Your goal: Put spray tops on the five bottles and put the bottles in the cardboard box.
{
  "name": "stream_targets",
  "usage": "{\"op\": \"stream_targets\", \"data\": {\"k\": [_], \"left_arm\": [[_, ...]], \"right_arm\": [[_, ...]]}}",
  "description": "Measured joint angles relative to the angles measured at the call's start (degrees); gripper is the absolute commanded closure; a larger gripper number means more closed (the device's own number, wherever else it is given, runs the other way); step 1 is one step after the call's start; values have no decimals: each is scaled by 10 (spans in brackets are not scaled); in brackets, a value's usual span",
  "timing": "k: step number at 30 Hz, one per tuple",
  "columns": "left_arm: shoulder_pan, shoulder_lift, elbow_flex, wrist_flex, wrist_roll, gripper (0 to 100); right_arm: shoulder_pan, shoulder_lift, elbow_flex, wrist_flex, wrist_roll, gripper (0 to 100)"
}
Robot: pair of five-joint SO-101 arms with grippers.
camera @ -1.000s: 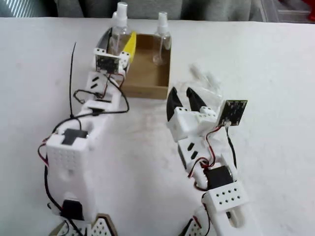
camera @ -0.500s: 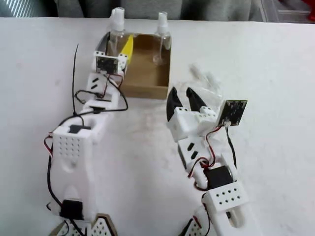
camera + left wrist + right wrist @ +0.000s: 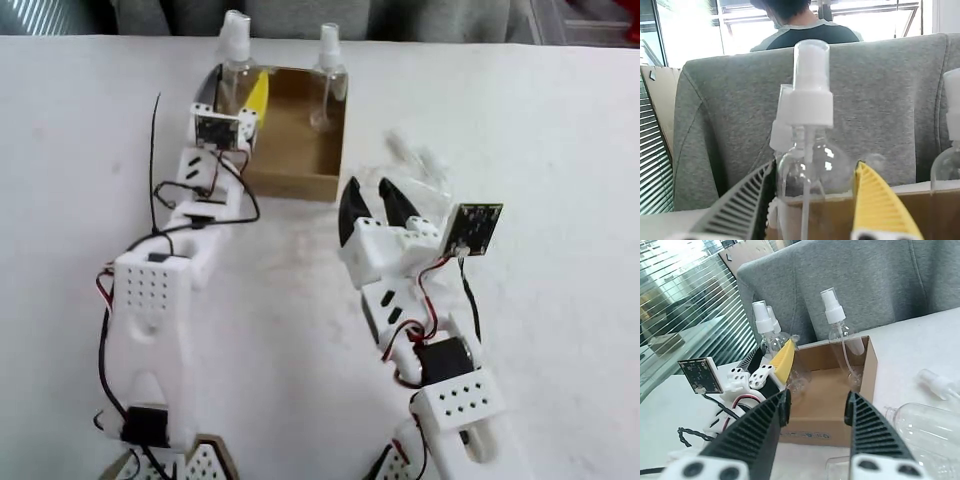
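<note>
The cardboard box (image 3: 296, 184) sits at the table's far middle. My left gripper (image 3: 235, 86), one finger grey and one yellow, is shut on a clear bottle with a spray top (image 3: 236, 55) at the box's far-left corner. This bottle (image 3: 811, 150) stands upright between the jaws, with a second capped bottle (image 3: 781, 125) close behind it. Another capped bottle (image 3: 329, 80) stands in the box's far-right corner. My right gripper (image 3: 370, 197) hangs open just right of the box's near corner, holding nothing. From its wrist, the right gripper (image 3: 817, 397) faces the box (image 3: 871, 371).
Right of the box lie loose clear bottles (image 3: 418, 160) without tops; two bottles (image 3: 926, 424) and a loose spray top (image 3: 935, 382) show in the right wrist view. A grey sofa back stands behind the table's far edge. The near middle of the table is bare.
My left arm has shifted, carrying the held bottle slightly left along the box's far-left corner. The right arm has stayed still.
</note>
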Motion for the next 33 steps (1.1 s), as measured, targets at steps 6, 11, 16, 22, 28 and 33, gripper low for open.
{"op": "stream_targets", "data": {"k": [6, 11, 16, 22, 28, 33], "left_arm": [[0, 6, 0, -5, 0, 955], [-2, 7, 0, -5, 0, 955], [-2, 7, 0, -5, 0, 955], [-2, 7, 1, -7, 0, 946], [-6, 6, 12, -6, 0, 776], [-6, 6, 18, -6, 0, 778]], "right_arm": [[-1, 0, 0, 0, 0, 840], [-1, 0, 0, 0, 0, 840], [-1, 0, 0, 0, 0, 840], [-1, 0, 0, 0, 0, 840], [-1, 0, 0, 0, 0, 840], [0, 0, 0, 0, 0, 840]]}}
